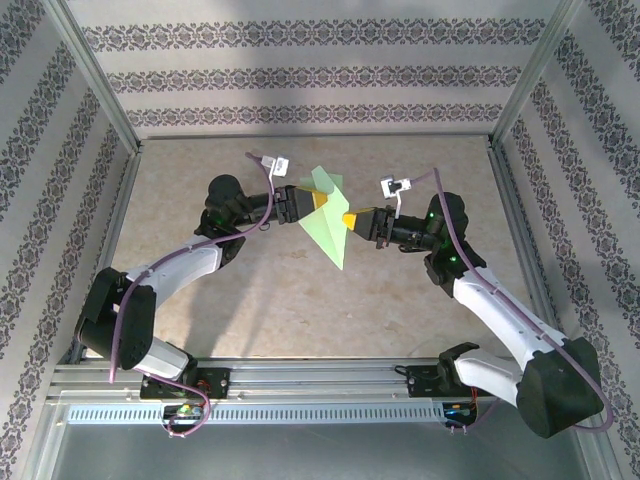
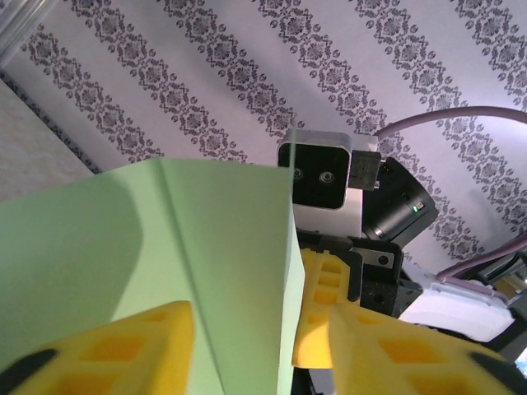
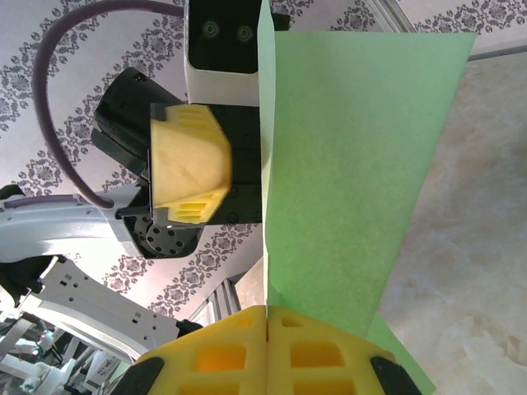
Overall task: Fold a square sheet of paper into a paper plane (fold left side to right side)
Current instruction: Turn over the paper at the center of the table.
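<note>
While the creased green paper sheet (image 1: 330,238) is pinched mid-air over the worktop (image 1: 300,300) by the right tool (image 1: 348,218) and straddled by the part-open left tool (image 1: 318,201), it could be torn or mis-creased if clamped off-line.

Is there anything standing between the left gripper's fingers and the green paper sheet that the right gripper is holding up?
Nothing visible does. The green paper sheet is off the table, pinched in the right gripper, and its edge sits in the gap between the left gripper's spread fingers.
</note>
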